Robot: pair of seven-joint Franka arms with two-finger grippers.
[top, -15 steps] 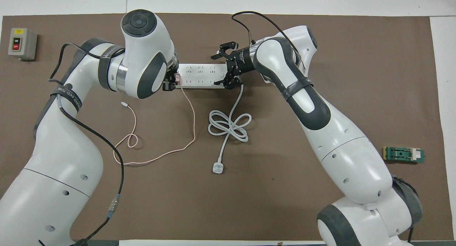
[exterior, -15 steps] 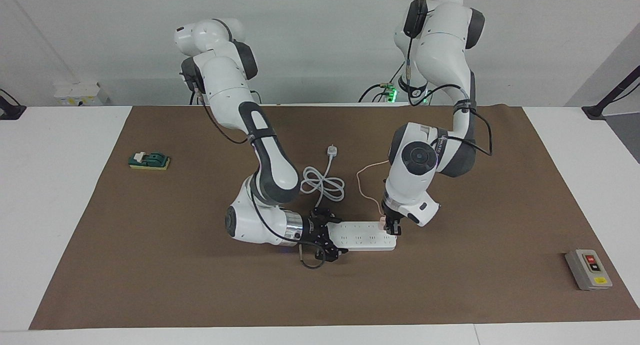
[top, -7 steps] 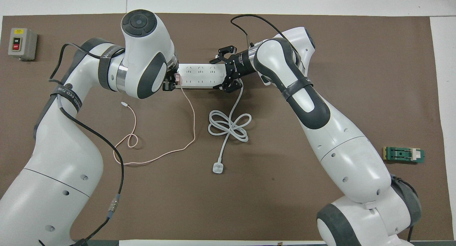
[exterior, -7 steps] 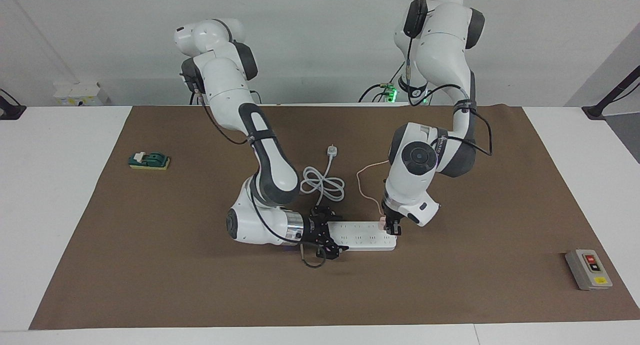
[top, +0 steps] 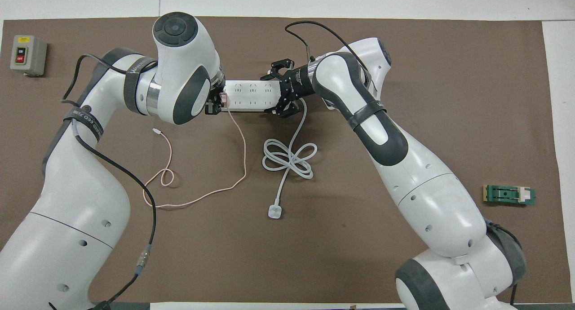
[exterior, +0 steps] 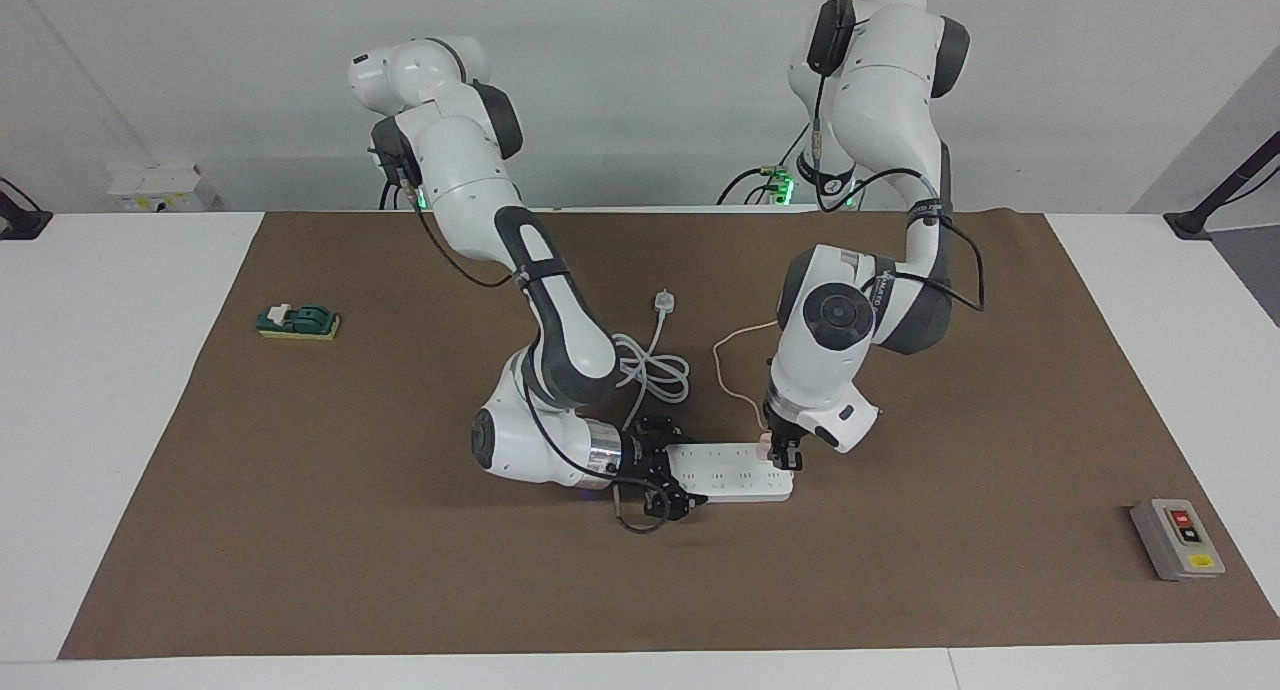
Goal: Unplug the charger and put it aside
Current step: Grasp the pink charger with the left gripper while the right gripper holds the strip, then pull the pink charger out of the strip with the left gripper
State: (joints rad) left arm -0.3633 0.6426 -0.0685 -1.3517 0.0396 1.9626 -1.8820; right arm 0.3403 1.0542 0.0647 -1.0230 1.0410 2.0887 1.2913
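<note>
**Charger gripped at the strip, right gripper straddling the other end**

You are looking at the small pale pink cube-shaped charger [exterior: 764, 448], which is sitting plugged into the long white plastic power strip [exterior: 728, 469] at the strip's end toward the left arm. Its thin pink cable [top: 214, 189] is trailing off toward the robots, looping over the brown paper mat [top: 341, 238] and ending in a tiny connector [top: 156, 130] lying loose on the mat.

Your left gripper [exterior: 783, 455] is pointing straight down onto the charger, with its fingers pinched tight on the pink cube. The charger is not yet out of its socket.

Your right gripper [top: 272, 90] is lying low and sideways at the strip's other end, the one toward the right arm. Its fingers are standing wide apart, one on each long side of the strip; you cannot tell whether they are pressing on it.

The strip's thick white cord [top: 289, 157] is running from that same end toward the robots, coiling into loose loops and finishing in a white plug [top: 274, 211] flat on the mat.

Well apart from all this, a grey switch box [exterior: 1177, 538] with a red button is resting near the mat's corner at the left arm's end, and a small green block [exterior: 298, 321] is lying toward the right arm's end.
</note>
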